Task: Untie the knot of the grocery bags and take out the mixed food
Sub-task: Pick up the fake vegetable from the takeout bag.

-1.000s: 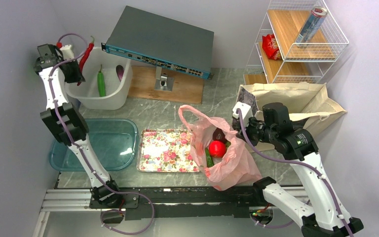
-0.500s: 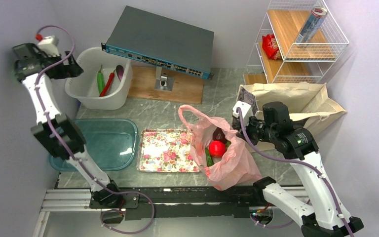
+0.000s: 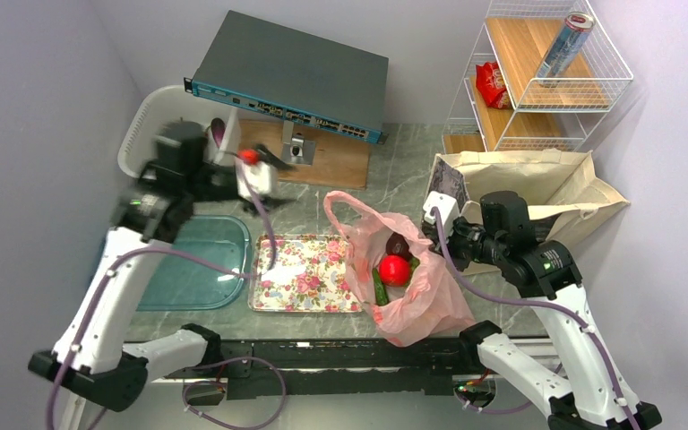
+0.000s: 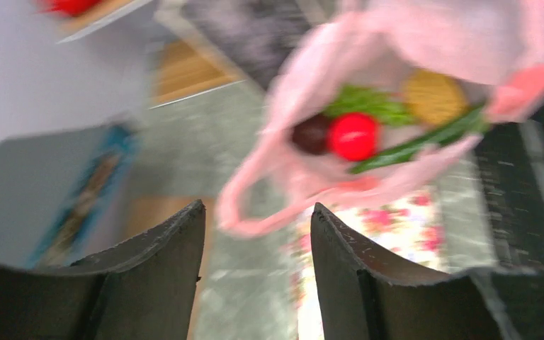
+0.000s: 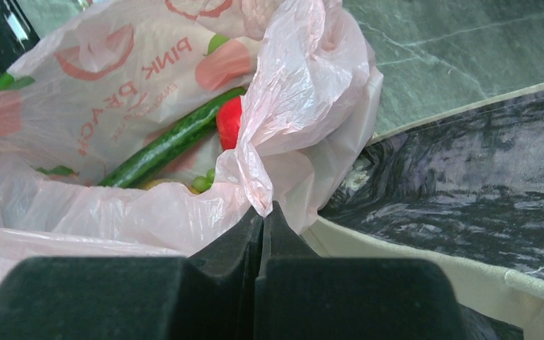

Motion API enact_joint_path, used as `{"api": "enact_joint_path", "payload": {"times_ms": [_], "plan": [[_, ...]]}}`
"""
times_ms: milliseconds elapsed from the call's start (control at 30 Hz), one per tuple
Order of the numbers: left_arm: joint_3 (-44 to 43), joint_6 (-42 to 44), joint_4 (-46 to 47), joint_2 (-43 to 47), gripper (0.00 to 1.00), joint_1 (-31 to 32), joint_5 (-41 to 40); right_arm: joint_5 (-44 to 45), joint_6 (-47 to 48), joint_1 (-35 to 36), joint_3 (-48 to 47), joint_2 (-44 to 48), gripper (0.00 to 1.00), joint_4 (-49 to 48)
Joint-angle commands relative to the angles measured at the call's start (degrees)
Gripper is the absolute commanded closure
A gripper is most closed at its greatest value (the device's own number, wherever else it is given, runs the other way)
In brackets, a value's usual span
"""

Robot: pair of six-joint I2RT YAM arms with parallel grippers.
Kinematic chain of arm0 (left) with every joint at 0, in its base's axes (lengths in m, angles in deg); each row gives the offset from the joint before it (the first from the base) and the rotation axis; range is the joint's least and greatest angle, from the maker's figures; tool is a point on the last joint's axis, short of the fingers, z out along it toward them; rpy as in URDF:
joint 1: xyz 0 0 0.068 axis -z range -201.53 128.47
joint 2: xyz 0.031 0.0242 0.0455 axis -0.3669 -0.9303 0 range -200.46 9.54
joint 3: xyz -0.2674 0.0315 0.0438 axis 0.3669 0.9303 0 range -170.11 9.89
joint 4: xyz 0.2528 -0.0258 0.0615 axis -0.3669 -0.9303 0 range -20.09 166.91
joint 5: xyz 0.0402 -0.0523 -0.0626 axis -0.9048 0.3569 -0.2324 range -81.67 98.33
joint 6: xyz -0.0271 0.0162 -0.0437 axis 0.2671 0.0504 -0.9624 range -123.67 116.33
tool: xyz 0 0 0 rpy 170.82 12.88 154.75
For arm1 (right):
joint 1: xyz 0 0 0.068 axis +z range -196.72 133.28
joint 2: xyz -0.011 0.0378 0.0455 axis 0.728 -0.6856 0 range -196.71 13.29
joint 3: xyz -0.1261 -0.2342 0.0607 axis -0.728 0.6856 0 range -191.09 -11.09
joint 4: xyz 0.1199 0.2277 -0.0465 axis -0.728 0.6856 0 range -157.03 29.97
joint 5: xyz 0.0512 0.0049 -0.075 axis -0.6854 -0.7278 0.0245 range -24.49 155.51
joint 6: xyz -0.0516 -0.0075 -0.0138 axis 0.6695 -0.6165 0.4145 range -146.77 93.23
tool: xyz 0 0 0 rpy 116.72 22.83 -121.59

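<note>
The pink plastic bag (image 3: 412, 296) lies with its mouth wide open; no knot shows. Inside it are a red apple (image 3: 394, 269), a dark plum (image 3: 399, 244) and a long green cucumber (image 3: 380, 288). My right gripper (image 3: 430, 235) is shut on the bag's right rim (image 5: 264, 202), holding it up against the beige tote (image 3: 537, 184). My left gripper (image 3: 269, 175), blurred, hovers left of the bag. Its jaws (image 4: 257, 209) are open and empty in the left wrist view. That view also shows the bag (image 4: 304, 177), apple (image 4: 353, 136), plum (image 4: 312, 134), cucumber (image 4: 425, 138) and bread (image 4: 433, 95).
A floral tray (image 3: 305, 273) and a teal tray (image 3: 206, 260) lie left of the bag. A white tub (image 3: 143, 116) stands at back left beside a network switch (image 3: 291, 76). At back right, a wire rack (image 3: 511, 116) holds a can (image 3: 566, 45) and red packet (image 3: 491, 85).
My left arm let a red pepper drop into the white tub, then swung fast from the back left toward the middle with open jaws. The right gripper and bag have not moved.
</note>
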Motion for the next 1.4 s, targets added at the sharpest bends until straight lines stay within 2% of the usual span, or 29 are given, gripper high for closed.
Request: {"api": "enact_joint_path", "payload": {"times_ms": [0, 67, 100, 167, 267, 300, 467, 667, 767, 867, 900, 933, 967, 1033, 1100, 1233, 1367], "plan": [[10.67, 2.52, 6.71, -5.59, 0.42, 20.64, -10.57, -0.81, 5.50, 0.05, 0.18, 2.54, 1.00, 4.69], [14.46, -0.63, 13.12, -8.61, 0.42, 26.99, -15.28, -0.60, 8.20, 0.02, 0.36, 4.15, 1.00, 8.36], [15.53, -2.80, 16.71, -9.95, 0.37, 27.88, -17.29, -0.55, 9.32, 0.04, 0.44, 5.07, 1.00, 10.12], [16.49, -7.58, 23.12, -11.71, 0.19, 28.16, -21.78, 0.24, 10.61, -0.03, 0.52, 7.13, 1.00, 12.52], [17.24, -8.77, 32.02, -11.60, 0.02, 28.25, -28.22, 1.78, 11.84, 0.01, 0.77, 8.98, 1.00, 15.66], [17.45, -8.09, 34.24, -11.53, 0.01, 28.17, -29.66, 2.14, 12.06, 0.01, 1.01, 9.40, 1.00, 16.36], [13.36, -5.21, 36.18, -16.10, 0.01, 28.72, -36.25, 4.12, 11.30, 0.00, 3.49, 11.06, 1.00, 16.51], [7.71, -5.65, 33.58, -25.11, 0.01, 29.10, -42.54, 3.61, 7.51, 0.05, 4.42, 8.67, 1.00, 10.49], [5.96, -6.24, 29.86, -27.93, 0.00, 28.88, -40.65, 3.36, 5.61, 0.03, 3.49, 5.80, 1.00, 7.48], [3.94, -5.90, 22.62, -29.84, 0.01, 28.54, -33.54, 3.15, 4.97, 0.02, 2.72, 4.24, 1.00, 5.23], [3.43, -6.03, 20.15, -30.22, 0.03, 28.52, -30.91, 3.10, 4.82, 0.04, 2.62, 3.79, 1.00, 4.70], [3.04, -5.80, 17.69, -30.46, 0.10, 28.36, -28.63, 3.02, 4.92, 0.01, 2.59, 3.39, 1.00, 4.03], [2.78, -6.21, 15.21, -30.62, 0.22, 28.17, -27.46, 2.89, 5.08, 0.00, 2.52, 2.95, 1.00, 3.04], [2.49, -8.31, 13.29, -30.25, 0.57, 26.81, -25.59, 2.94, 4.85, 0.03, 2.19, 1.77, 1.00, 0.84], [1.68, -10.90, 11.77, -28.88, 0.98, 23.93, -23.96, 2.89, 3.78, -0.01, 1.49, 0.11, 1.00, -1.96], [4.44, -16.27, 15.72, -21.38, 1.00, 16.67, -21.36, 1.31, 1.57, 0.02, -0.98, -5.00, 1.00, -8.67], [8.31, -11.88, 16.59, -13.69, 1.00, 15.20, -22.54, -0.41, 0.76, -0.01, -6.66, -11.59, 1.00, -12.81]]}}
